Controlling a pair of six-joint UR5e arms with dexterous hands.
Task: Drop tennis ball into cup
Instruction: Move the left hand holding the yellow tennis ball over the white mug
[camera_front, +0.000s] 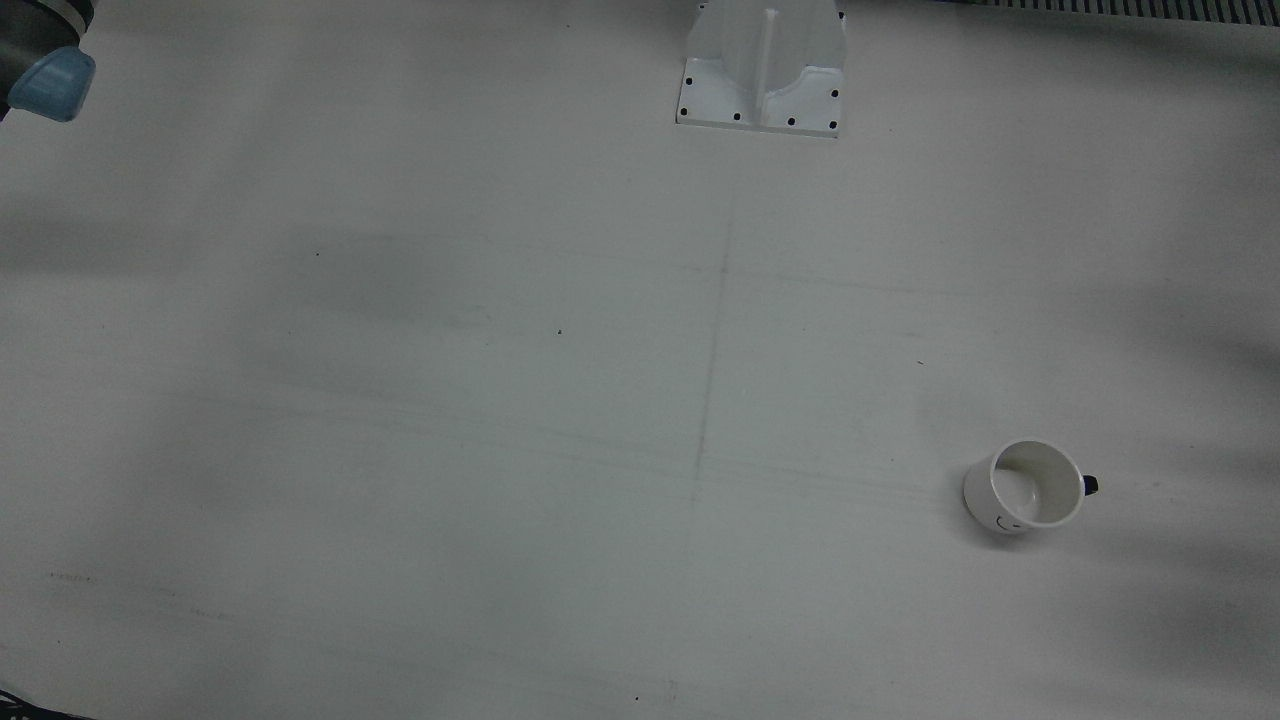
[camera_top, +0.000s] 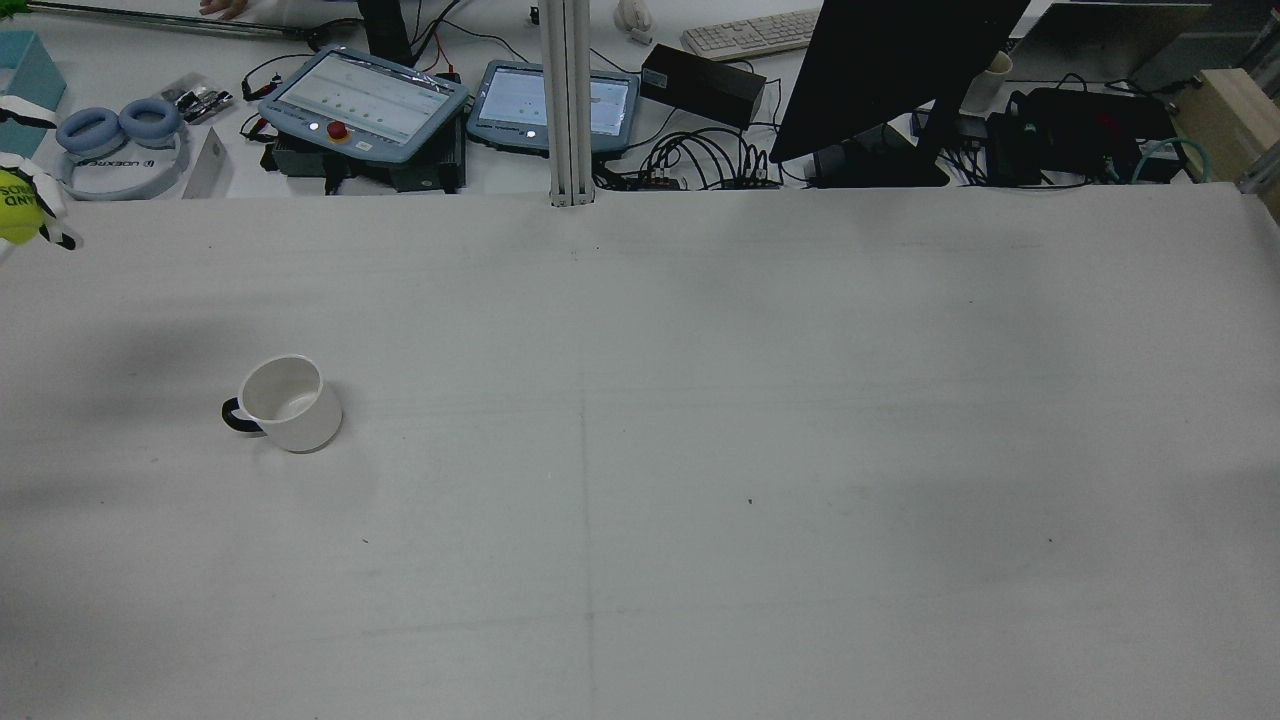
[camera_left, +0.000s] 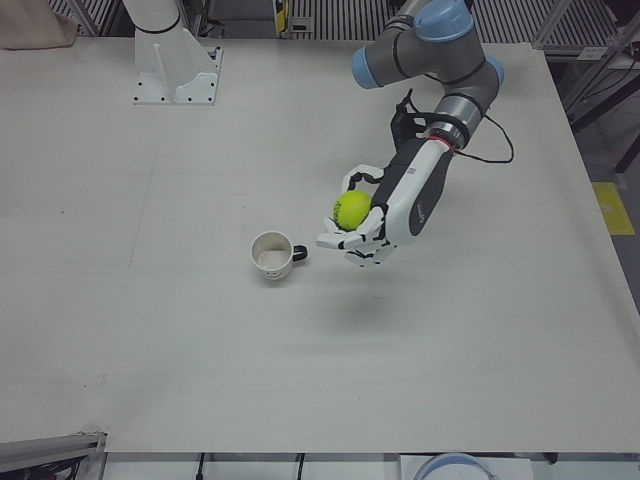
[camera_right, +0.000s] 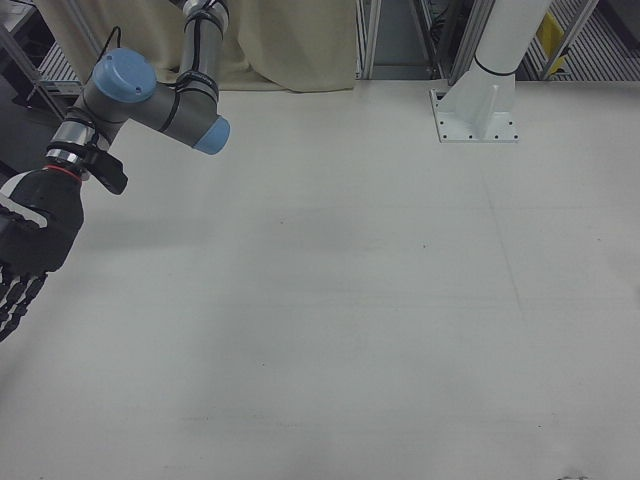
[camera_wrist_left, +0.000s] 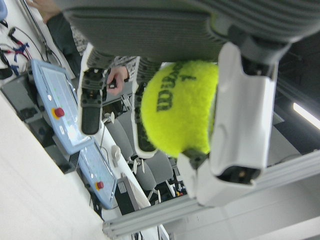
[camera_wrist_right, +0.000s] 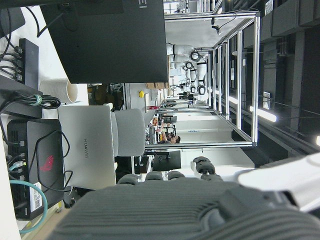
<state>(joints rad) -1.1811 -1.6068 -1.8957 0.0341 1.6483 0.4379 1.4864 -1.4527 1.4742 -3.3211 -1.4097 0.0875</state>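
Note:
A yellow-green tennis ball (camera_left: 352, 210) sits in my left hand (camera_left: 376, 226), which is shut on it and held above the table. The ball fills the left hand view (camera_wrist_left: 180, 107) with fingers (camera_wrist_left: 242, 115) wrapped around it. In the rear view only the ball's edge (camera_top: 17, 207) shows at the far left. A white cup (camera_left: 271, 255) with a dark handle stands upright and empty, left of the hand in the left-front view and apart from it; it also shows in the front view (camera_front: 1025, 487) and the rear view (camera_top: 285, 403). My right hand (camera_right: 27, 255) is open and empty at the right-front view's left edge.
A white arm pedestal (camera_front: 762, 70) stands at the table's robot side. Beyond the far edge in the rear view are teach pendants (camera_top: 365, 102), a dark monitor (camera_top: 890, 70), cables and blue headphones (camera_top: 120, 135). The right arm's blue elbow cap (camera_front: 52, 85) shows at the front view's corner.

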